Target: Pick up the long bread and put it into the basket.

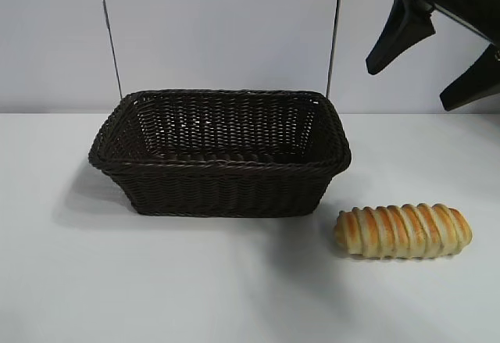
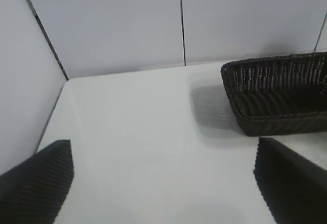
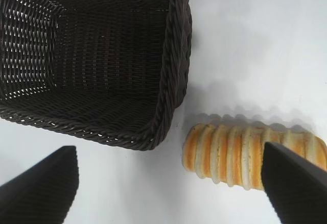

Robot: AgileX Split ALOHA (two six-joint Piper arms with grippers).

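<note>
Both grippers wide, empty | step: pre-grasp — R gripper above bread, beside basket | L gripper off to side | next: R drops, jaws straddle bread.

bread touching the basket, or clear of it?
Apart. In the exterior view, bare table shows between the long bread and the basket; the right wrist view shows the same gap.
</note>
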